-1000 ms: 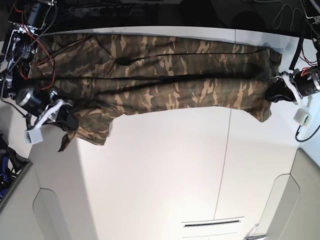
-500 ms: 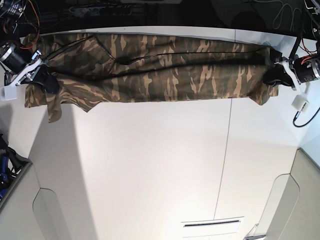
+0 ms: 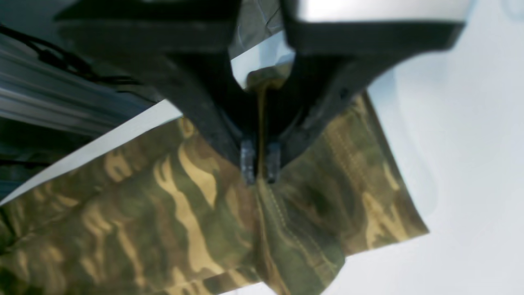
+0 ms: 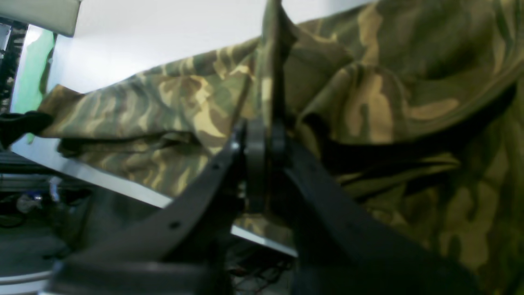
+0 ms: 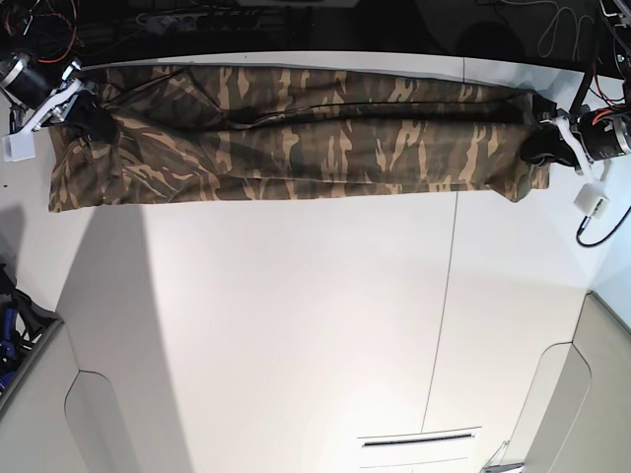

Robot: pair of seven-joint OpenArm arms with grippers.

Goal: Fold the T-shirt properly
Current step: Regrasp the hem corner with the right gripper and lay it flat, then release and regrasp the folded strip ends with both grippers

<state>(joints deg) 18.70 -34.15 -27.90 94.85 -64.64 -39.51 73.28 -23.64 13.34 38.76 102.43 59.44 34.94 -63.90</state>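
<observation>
Base view shows the camouflage T-shirt (image 5: 296, 133) stretched in a long band along the far edge of the white table (image 5: 296, 325); the left gripper (image 5: 535, 146) pinches one end; the right gripper (image 5: 84, 116) pinches the other.

left gripper (image 3: 258, 166) and right gripper (image 4: 262, 143) clamped, arms spread wide.
</observation>
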